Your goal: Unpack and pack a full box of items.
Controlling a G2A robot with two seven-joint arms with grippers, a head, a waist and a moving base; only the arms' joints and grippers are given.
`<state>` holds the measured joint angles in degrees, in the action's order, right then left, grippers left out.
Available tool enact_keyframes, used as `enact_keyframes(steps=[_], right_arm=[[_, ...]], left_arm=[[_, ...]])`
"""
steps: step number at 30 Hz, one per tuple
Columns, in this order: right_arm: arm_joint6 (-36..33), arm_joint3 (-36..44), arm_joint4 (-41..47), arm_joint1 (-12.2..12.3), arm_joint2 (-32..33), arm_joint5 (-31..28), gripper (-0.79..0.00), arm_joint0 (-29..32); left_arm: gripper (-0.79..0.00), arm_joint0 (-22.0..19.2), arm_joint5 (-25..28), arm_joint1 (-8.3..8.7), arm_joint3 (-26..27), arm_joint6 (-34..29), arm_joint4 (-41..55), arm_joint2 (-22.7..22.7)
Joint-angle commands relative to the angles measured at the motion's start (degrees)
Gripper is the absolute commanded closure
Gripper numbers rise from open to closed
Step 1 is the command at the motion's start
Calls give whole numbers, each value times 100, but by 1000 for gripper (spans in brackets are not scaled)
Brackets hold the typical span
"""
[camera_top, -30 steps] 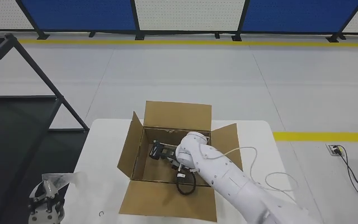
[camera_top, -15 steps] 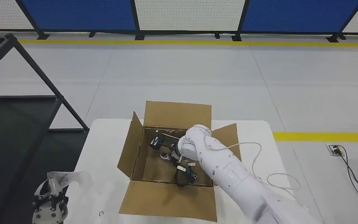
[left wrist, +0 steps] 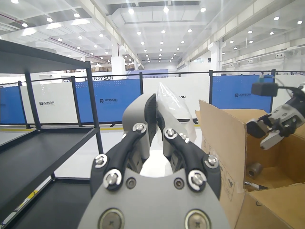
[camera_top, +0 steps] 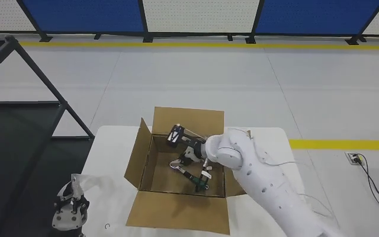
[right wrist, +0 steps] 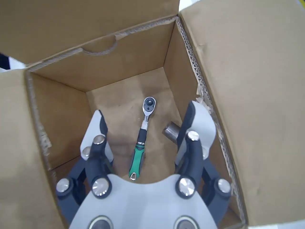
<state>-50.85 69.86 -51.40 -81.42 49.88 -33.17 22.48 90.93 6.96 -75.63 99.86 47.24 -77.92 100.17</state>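
Ratchet wrench (right wrist: 140, 141) and socket (right wrist: 170, 131) side by side in the box (right wrist: 95, 24); box on the table (camera_top: 109, 160)

Bright, even light comes from rows of round ceiling lamps (left wrist: 166, 9), several flaring into streaks in the left wrist view. Shadows are soft: a faint one lies inside the box (right wrist: 133, 55) along its walls. The black shelf (left wrist: 47, 144) looks stretched at the left wrist view's edge.

Black metal shelf rack (left wrist: 47, 148) left of white table (camera_top: 109, 178), blue-and-white partition panels (camera_top: 83, 15) behind yellow floor line (camera_top: 177, 43).
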Motion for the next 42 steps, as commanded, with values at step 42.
enact_keyframes(steps=[42], right_arm=[[-1818,2952,3804,1050,4271,2169,-785,3192]], left_arm=[[0,90,-176,12,69,164,288,391]])
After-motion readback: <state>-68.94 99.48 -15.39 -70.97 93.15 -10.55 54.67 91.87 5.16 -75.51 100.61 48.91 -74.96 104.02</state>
